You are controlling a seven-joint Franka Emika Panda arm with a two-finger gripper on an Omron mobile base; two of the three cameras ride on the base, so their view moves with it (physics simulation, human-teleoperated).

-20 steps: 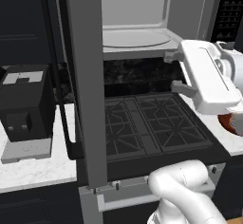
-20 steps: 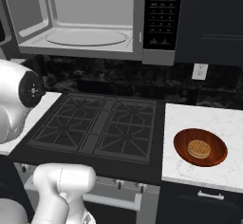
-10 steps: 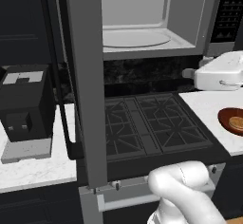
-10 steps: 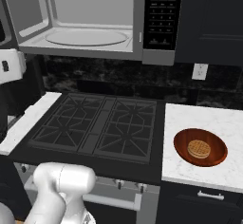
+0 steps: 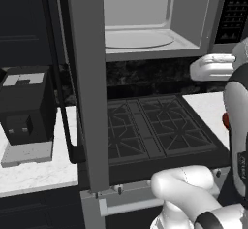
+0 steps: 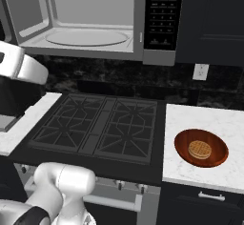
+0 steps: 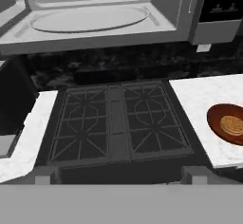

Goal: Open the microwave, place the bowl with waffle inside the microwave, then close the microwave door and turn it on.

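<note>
Here the microwave [image 6: 90,21] hangs above and ahead of the gripper, its cavity exposed so that the round turntable [image 7: 88,18] can receive a load. The microwave door [image 5: 89,82] stands swung fully out on its left hinge, edge-on in the left base view, with its long black bar handle [image 5: 60,77] facing away from the cavity; this leaves the opening unobstructed. Below the cavity and straight ahead of the hand lies the black gas cooktop [image 6: 97,126], a surface the arm must cross. A small black coffee machine [image 5: 26,104] sits on the white counter well to the left of the hand. The bowl with waffle [image 7: 229,124] rests on the white counter [image 6: 190,119] to the right of the hand and below it, apart from any finger, the waffle lying flat inside. The gripper itself is visible in these views; its jaws stand wide, holding nothing, which suits an approach to the bowl. The black button panel [image 6: 162,12] carries rows of pale markings, too small to read. No brand name is legible.
</note>
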